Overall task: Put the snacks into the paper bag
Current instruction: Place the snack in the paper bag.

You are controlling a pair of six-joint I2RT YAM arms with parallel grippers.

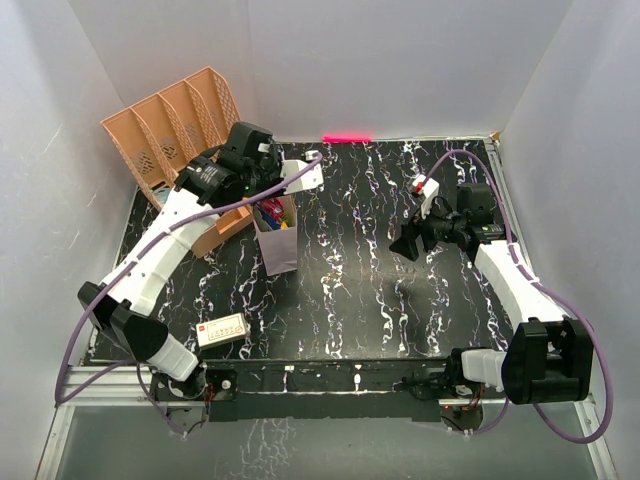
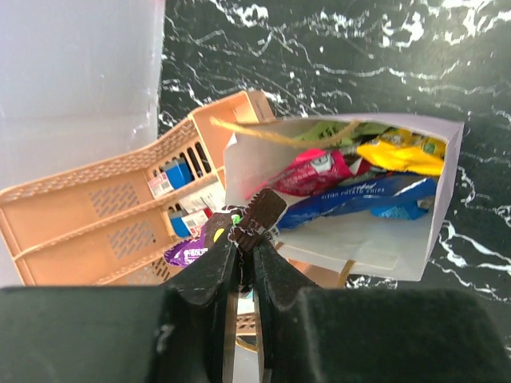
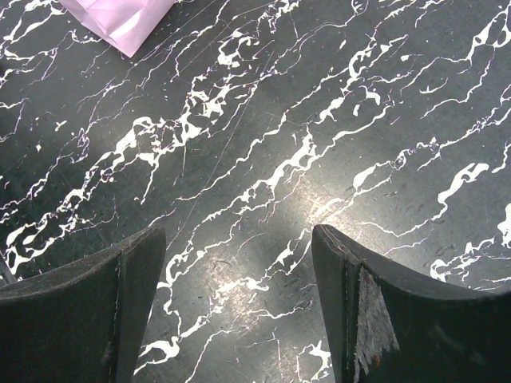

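Marbled table (image 1: 380,300): paper bag (image 1: 281,252), organiser (image 1: 160,135), box (image 1: 222,330)

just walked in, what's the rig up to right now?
The left gripper is shut on a dark brown wrapper, holding it at the rim of the open paper bag, which stands beside the peach organiser. The bag already holds a pink packet, a blue packet and a yellow packet. The right gripper is open and empty over bare table. A small white box lies near the left arm's base.
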